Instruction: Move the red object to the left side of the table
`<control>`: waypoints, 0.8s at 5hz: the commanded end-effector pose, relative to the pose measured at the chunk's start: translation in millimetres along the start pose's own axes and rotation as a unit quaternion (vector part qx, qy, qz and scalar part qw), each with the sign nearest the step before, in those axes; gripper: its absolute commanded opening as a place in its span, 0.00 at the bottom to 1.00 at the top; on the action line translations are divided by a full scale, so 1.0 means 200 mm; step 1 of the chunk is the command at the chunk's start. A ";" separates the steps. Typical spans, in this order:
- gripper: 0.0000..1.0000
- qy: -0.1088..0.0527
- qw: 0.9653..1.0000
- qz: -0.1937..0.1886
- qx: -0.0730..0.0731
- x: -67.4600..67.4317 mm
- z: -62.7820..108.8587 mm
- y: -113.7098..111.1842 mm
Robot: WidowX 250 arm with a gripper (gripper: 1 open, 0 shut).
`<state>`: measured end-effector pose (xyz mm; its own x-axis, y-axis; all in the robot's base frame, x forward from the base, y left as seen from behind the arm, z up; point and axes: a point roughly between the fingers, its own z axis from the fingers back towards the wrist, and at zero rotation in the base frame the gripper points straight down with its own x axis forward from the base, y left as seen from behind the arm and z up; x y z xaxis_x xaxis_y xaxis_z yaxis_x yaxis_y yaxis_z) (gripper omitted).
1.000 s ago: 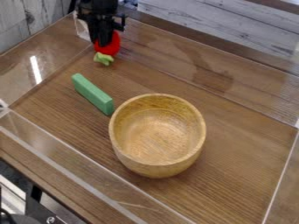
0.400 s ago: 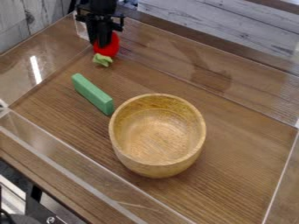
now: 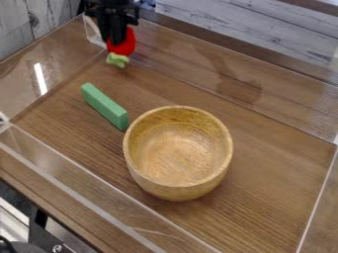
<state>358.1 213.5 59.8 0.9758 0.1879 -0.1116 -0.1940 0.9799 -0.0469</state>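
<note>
Bare worktop (image 3: 251,94) lies open toward 3 o'clock; green block (image 3: 105,105) and wooden bowl (image 3: 179,151) obstruct centre and 6 o'clock.

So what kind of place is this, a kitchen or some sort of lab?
Probably a robot test bench, not a kitchen: clear acrylic walls fence a wooden table, and a claw holds a toy fruit near a wooden bowl.

The brown wood-grain tabletop (image 3: 264,104) is edged by clear acrylic walls. A wooden bowl (image 3: 179,151) rests near its centre. A green rectangular block (image 3: 105,105) lies flat at the bowl's ten o'clock, just apart.
</note>
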 end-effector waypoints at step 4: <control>0.00 -0.065 0.997 0.024 -0.017 -0.12 0.22 0.02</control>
<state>337.0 210.1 63.6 0.9675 0.2367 -0.0892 -0.2459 0.9628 -0.1119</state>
